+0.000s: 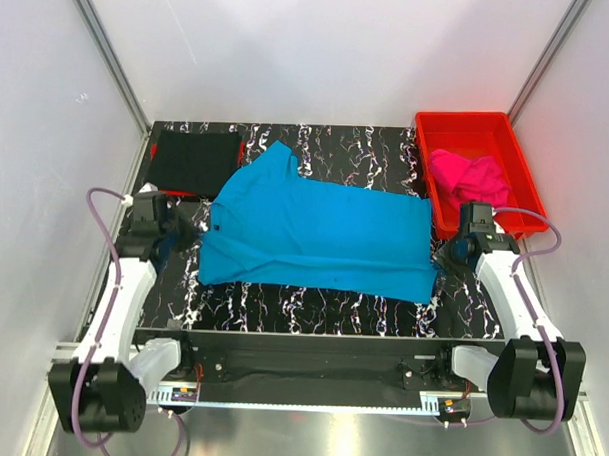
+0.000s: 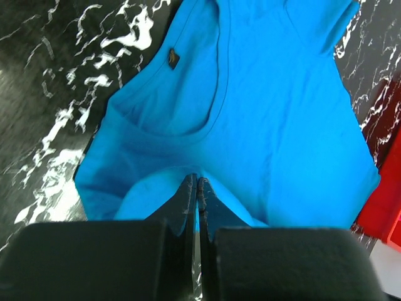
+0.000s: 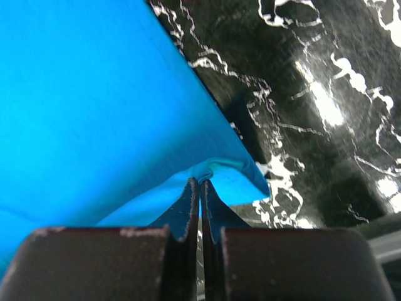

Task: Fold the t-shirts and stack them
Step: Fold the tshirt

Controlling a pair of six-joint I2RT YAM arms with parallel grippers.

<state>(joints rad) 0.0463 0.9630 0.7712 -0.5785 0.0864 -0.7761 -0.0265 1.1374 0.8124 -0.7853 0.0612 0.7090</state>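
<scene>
Turquoise t-shirt (image 1: 314,233), ends pinched by left claw (image 2: 197,183) and right claw (image 3: 200,184)

The setting is a robot test cell in a lab. A black marbled table (image 1: 322,314) is enclosed by plain white panels (image 1: 291,47) held in metal posts (image 1: 110,56). Two robot arms (image 1: 122,302) are bolted to a metal rail (image 1: 308,400) at its near edge.

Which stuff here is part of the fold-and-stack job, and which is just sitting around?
Job:
turquoise t-shirt, pinched by left claw and right claw
black folded t-shirt
pink t-shirt

Lying about:
red bin, holding the pink one
marbled table
</scene>
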